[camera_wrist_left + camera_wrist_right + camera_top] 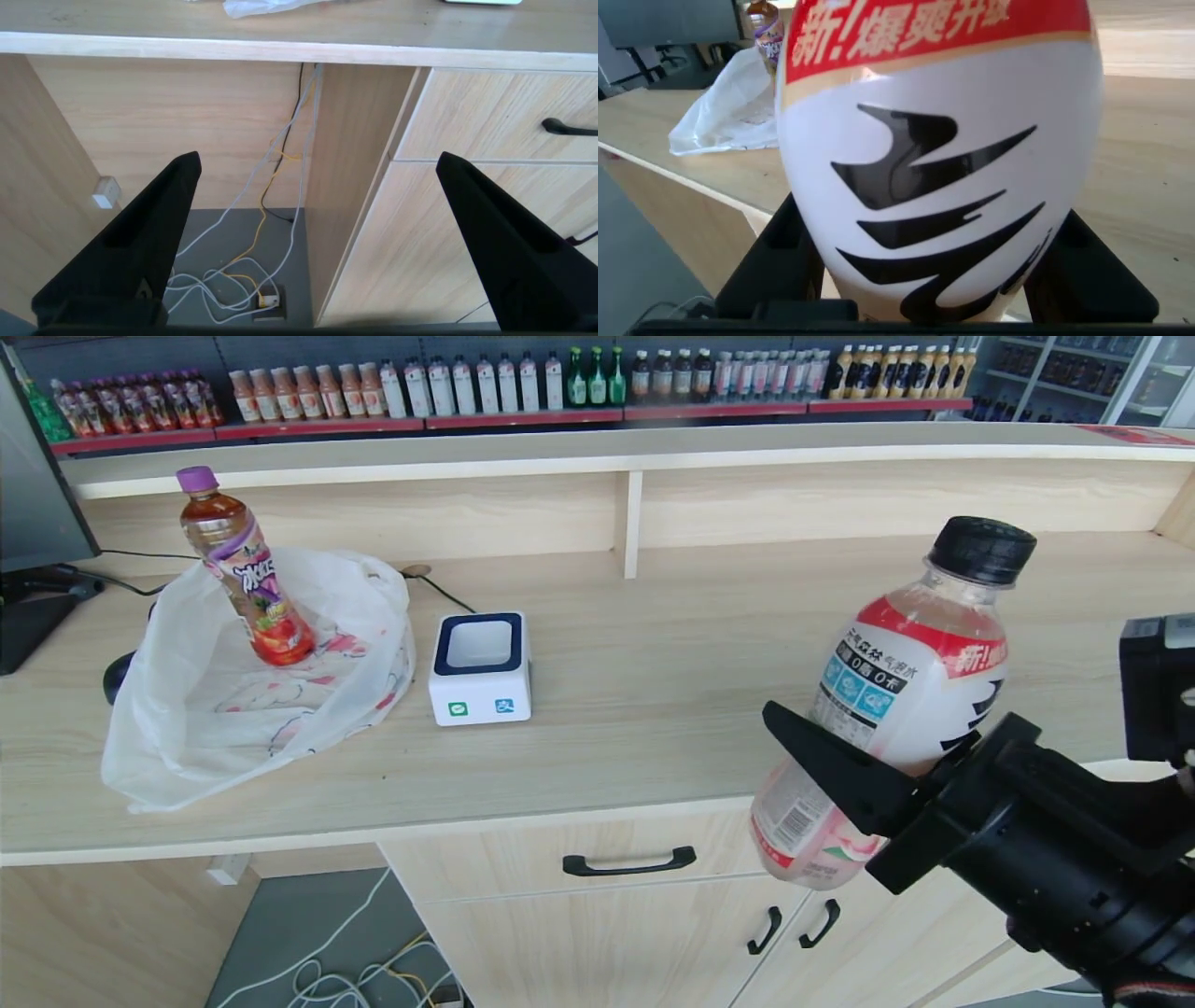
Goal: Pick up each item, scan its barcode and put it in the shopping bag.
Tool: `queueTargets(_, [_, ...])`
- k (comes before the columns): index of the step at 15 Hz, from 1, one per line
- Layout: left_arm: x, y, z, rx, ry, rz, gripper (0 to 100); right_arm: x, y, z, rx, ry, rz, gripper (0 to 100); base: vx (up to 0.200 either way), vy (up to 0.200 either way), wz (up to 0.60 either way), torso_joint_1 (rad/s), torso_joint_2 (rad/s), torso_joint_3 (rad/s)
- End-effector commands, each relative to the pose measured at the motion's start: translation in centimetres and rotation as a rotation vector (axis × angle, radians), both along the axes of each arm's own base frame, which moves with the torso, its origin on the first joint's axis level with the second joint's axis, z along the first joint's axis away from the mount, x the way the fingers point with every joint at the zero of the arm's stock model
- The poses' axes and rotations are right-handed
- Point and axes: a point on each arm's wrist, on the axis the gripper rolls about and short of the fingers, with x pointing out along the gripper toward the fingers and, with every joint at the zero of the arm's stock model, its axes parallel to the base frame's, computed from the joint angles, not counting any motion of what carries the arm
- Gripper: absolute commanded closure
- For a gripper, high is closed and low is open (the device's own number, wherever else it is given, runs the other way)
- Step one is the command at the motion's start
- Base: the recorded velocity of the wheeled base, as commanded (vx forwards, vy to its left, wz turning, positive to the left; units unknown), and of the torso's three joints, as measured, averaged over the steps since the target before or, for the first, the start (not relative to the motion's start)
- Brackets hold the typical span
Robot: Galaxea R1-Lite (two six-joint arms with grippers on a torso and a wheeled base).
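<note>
The right tool grips a black-capped drink bottle off the worktop's front edge, the left tool hangs open, and scanning looks due next: carry it left, barcode towards the scanner.

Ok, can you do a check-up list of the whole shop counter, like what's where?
Surface: light wooden counter.
Job's things: black-capped bottle in the right claw; purple-capped bottle leaning in the white shopping bag; white scanner beside it.
Clutter: monitor at the left edge.
Claws: right claw shut on that bottle; left claw open, below counter height.
Cables: black cable behind the scanner; loose cables on the floor.
Surroundings: drink shelves behind; drawers underneath.
</note>
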Motion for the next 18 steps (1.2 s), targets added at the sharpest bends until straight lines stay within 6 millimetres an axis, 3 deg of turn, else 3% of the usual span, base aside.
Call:
queueTargets(1, [0.0, 0.0, 0.0, 0.000, 0.000, 0.000, 0, 0.4, 1.1, 0.4, 0.022, 0.004, 0.059, 100, 0.000, 0.000, 0.00, 0.000, 0.00, 0.000])
queueTargets(6, [0.0, 0.0, 0.0, 0.000, 0.000, 0.000, 0, 0.6, 1.6, 0.6, 0.098, 0.058, 0.153, 100, 0.000, 0.000, 0.00, 0.000, 0.00, 0.000])
queueTargets(8, [0.0, 0.0, 0.0, 0.000, 0.001, 0.000, 0, 1.1, 2.4, 1.7, 0.126, 0.031, 0.235, 100, 0.000, 0.000, 0.00, 0.000, 0.00, 0.000])
queueTargets(14, [0.0, 0.0, 0.0, 0.000, 0.001, 0.000, 0, 2.9, 4.6, 4.1, 0.207, -0.014, 0.265, 100, 0.000, 0.000, 0.00, 0.000, 0.00, 0.000])
queueTargets(18, [0.0, 0.0, 0.0, 0.000, 0.001, 0.000, 0, 1.6, 4.1, 4.3, 0.236, 0.006, 0.307, 100, 0.000, 0.000, 0.00, 0.000, 0.00, 0.000])
